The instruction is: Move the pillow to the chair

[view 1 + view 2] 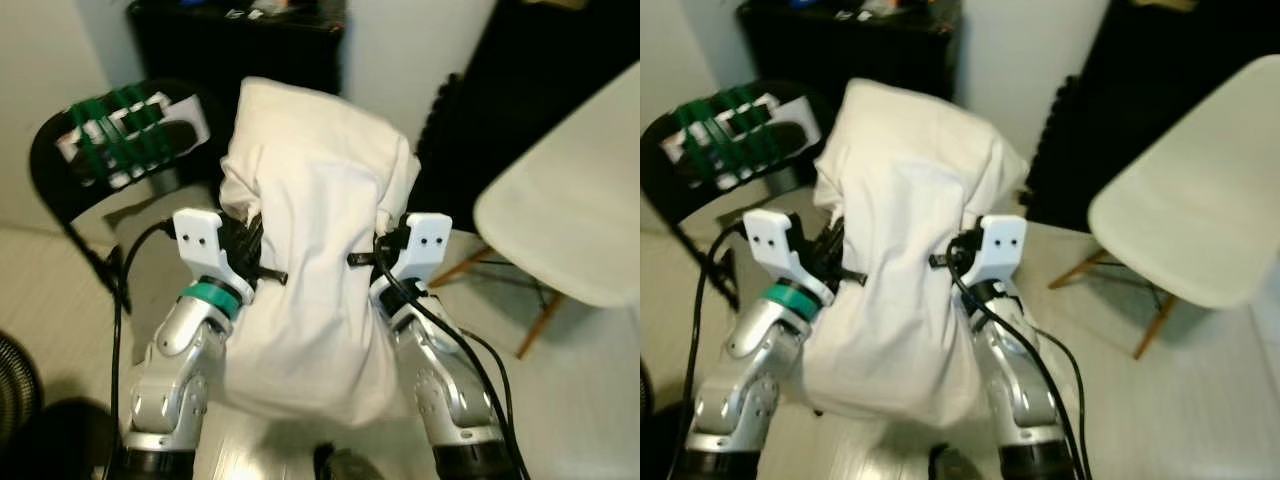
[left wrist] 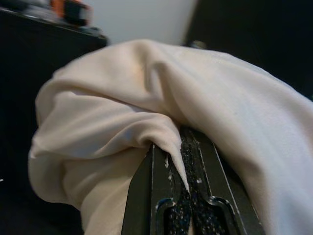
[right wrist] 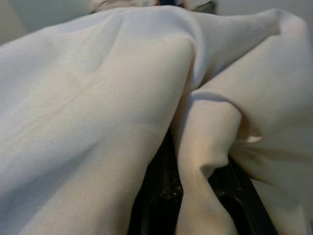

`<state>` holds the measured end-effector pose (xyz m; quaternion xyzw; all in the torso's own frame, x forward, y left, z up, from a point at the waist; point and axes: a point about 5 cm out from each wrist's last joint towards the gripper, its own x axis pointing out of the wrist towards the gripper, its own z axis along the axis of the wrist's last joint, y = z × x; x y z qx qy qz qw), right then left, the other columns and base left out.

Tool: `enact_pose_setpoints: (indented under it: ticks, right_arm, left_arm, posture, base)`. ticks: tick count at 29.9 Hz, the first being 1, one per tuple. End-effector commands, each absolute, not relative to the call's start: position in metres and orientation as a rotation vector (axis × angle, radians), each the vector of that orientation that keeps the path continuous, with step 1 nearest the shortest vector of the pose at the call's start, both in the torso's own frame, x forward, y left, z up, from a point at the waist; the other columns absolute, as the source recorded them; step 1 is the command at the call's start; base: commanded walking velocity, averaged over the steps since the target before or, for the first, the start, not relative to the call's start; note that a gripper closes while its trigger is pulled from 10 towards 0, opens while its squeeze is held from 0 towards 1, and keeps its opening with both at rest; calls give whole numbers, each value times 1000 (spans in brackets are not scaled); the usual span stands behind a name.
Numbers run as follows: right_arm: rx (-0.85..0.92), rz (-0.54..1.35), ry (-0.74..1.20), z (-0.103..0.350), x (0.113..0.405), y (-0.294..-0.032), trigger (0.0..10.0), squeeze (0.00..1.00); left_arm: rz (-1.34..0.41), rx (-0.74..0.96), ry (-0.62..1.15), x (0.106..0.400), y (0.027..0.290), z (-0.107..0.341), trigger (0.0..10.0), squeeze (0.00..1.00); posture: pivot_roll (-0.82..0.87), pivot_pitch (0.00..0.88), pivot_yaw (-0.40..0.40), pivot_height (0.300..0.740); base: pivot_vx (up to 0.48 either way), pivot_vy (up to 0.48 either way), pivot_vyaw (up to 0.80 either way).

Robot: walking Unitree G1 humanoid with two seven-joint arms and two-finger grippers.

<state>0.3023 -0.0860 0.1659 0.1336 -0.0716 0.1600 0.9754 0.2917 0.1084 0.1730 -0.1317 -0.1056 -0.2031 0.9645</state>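
Note:
A large white pillow (image 1: 315, 250) is held up in front of me between both arms. My left gripper (image 1: 250, 245) is shut on a fold of its left side, and the left wrist view shows cloth pinched between the black fingers (image 2: 161, 191). My right gripper (image 1: 385, 240) is shut on the pillow's right side, with cloth (image 3: 205, 161) bunched between its fingers. A white moulded chair (image 1: 570, 200) on wooden legs stands to the right, apart from the pillow.
A black folding chair (image 1: 70, 200) stands at the left with a green-strapped white and black item (image 1: 125, 135) on its backrest. A black cabinet (image 1: 240, 45) stands against the back wall. Dark furniture (image 1: 520, 110) is behind the white chair. Pale floor lies between them.

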Motion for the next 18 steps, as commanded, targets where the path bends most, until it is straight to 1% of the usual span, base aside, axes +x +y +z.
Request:
enact_pose_setpoints:
  ticks: [1,18]
  right_arm:
    - [293,431,-182,175,295,-60,10000,0]
    - [266,416,-153,165,292,-64,10000,0]
  left_arm:
    - [-525,-251,-215,286,85,173,10000,0]
    - [-467,-185,-135,283,84,153,10000,0]
  posture:
    - [-17,69,46,740]
    - [-23,71,47,740]
  base:
    - [0,0,-800]
    - [0,0,-800]
